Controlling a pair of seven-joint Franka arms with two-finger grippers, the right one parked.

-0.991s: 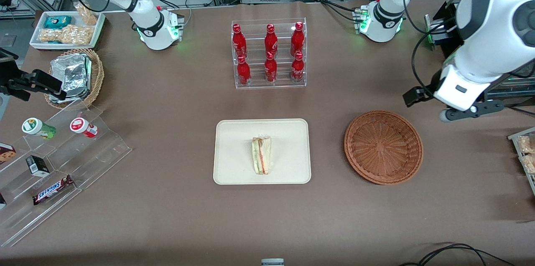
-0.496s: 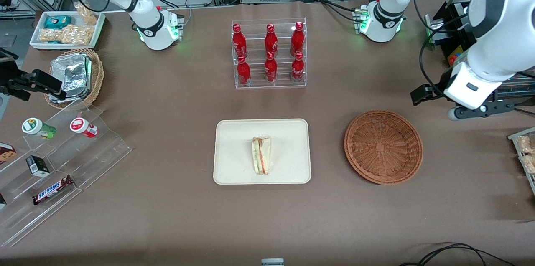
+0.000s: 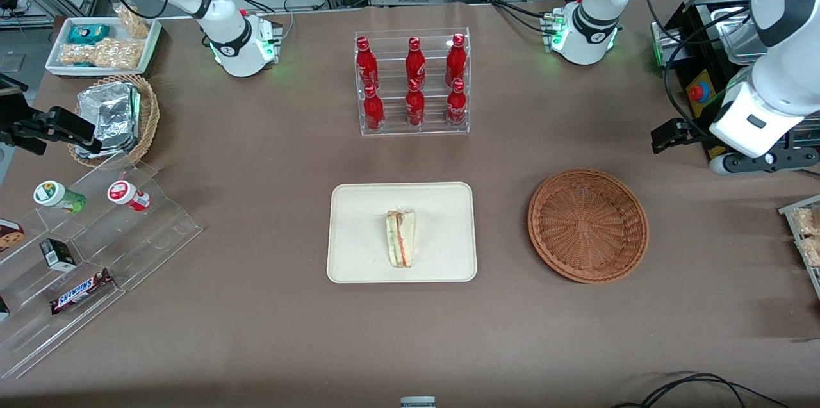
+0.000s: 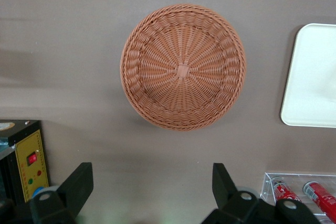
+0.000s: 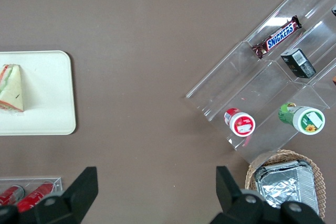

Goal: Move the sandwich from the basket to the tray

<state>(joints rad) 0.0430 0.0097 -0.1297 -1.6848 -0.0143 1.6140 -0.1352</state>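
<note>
The sandwich (image 3: 401, 239) is a small triangular wedge of pale bread with green, orange and red filling layers showing along its cut edge, wrapped in clear film. It lies on the cream-beige tray (image 3: 359, 216), near the middle of that tray, at the lower centre of the front frame. The round reddish-brown woven basket (image 3: 587, 225) sits on the brown tabletop (image 3: 256, 331) beside the tray, toward the working arm's end, with nothing in it; tray and basket are apart.

The gripper (image 4: 152, 195) hangs above the tabletop at the right edge of the front frame, up and to the right of the basket and well clear of it. In the wrist view its jaws stand wide apart, with only bare tabletop between them; they hold nothing and touch nothing.

Compared with half a second ago, the left arm has drawn farther toward the right edge of the front frame and slightly higher, leaving more open tabletop between it and the basket. The sandwich, tray and basket lie just as they did.
</note>
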